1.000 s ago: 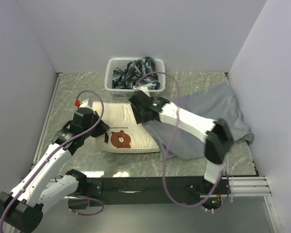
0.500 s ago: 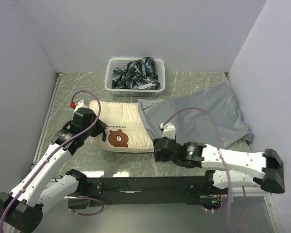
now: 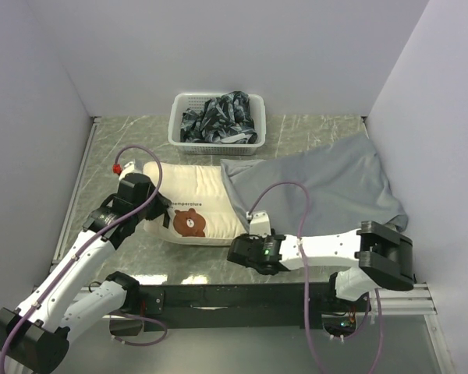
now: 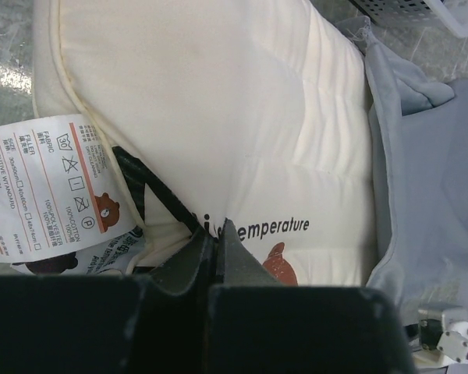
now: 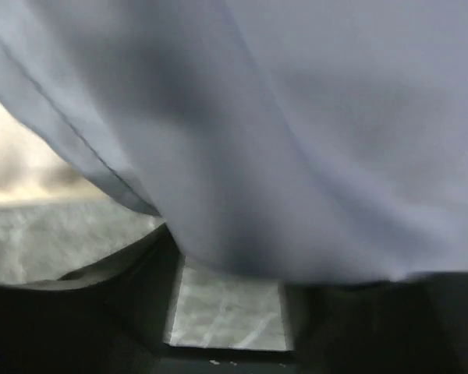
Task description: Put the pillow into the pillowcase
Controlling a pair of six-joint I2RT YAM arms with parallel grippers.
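The pillow (image 3: 189, 195) lies on the worktop (image 3: 312, 132), long axis left to right, bear end toward the left arm and the other end already inside the mouth of the pillowcase (image 3: 327, 183). The left claw (image 4: 216, 248), clenched on the pillow's left end by the printed text, should push steadily rightward along that axis. The right claw (image 3: 240, 251) sits at the case's near hem under grey cloth, half open, whether it is closing impossible to tell; it should keep that hem lifted.
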